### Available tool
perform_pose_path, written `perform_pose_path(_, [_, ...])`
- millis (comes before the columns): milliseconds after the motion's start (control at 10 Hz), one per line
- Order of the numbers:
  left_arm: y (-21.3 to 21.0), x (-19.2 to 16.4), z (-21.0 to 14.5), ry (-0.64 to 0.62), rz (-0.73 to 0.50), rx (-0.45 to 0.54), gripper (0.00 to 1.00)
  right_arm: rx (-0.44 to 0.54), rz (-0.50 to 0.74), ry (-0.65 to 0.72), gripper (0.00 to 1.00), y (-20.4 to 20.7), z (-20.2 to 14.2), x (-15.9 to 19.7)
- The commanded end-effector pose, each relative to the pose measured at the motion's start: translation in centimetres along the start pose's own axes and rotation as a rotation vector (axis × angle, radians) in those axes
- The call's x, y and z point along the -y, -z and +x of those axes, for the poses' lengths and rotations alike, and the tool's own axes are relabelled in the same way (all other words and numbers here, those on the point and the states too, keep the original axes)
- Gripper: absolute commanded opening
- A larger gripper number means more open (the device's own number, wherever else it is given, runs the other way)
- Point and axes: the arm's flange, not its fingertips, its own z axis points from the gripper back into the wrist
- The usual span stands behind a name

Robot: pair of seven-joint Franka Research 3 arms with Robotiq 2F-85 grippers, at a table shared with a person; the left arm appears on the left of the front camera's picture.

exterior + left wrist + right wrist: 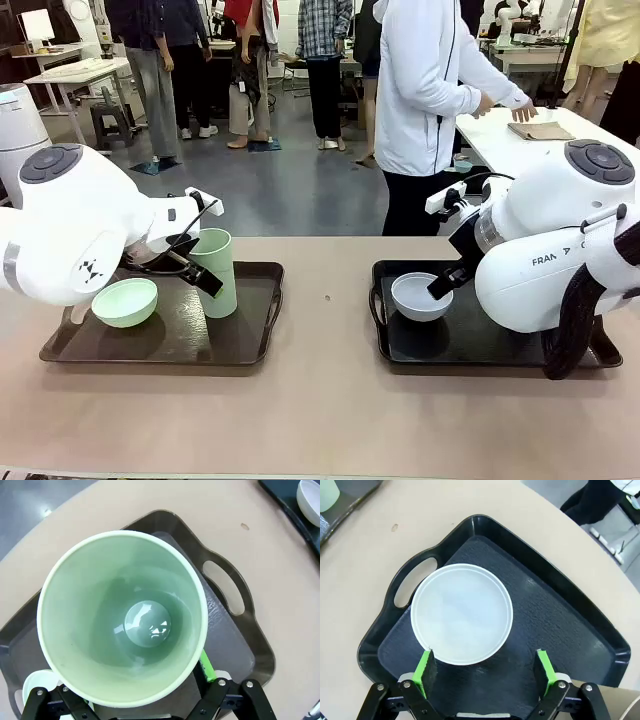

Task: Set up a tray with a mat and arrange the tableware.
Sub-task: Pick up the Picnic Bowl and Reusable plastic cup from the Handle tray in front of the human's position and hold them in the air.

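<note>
L tool point(210, 280) released, jaws wide astride upright mint cup point(125, 620); R tool point(485, 667) released at blue-grey bowl point(461, 613) rim. Each on a matted tray point(370, 652), prob. final spots.

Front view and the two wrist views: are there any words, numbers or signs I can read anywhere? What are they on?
"FRAN", then a gap and "A": black letters on the right arm's white shell; the rest is hidden.
A small black logo without letters: on the left arm.
Mint green cup and pale bowl: no print to be seen.
</note>
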Motion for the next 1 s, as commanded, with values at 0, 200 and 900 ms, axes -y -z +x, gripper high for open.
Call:
perform_pose_path(0, [-0.01, -0.01, 0.01, 0.000, 0.000, 0.001, 1.00, 0.000, 0.000, 0.000, 1.00, 0.00, 0.00, 0.00])
perform_pose_path(200, [-0.01, -0.01, 0.01, 0.000, 0.000, 0.001, 1.00, 0.000, 0.000, 0.000, 1.00, 0.00, 0.00, 0.00])
perform_pose_path(900, [-0.01, -0.01, 0.01, 0.000, 0.000, 0.001, 1.00, 0.000, 0.000, 0.000, 1.00, 0.00, 0.00, 0.00])
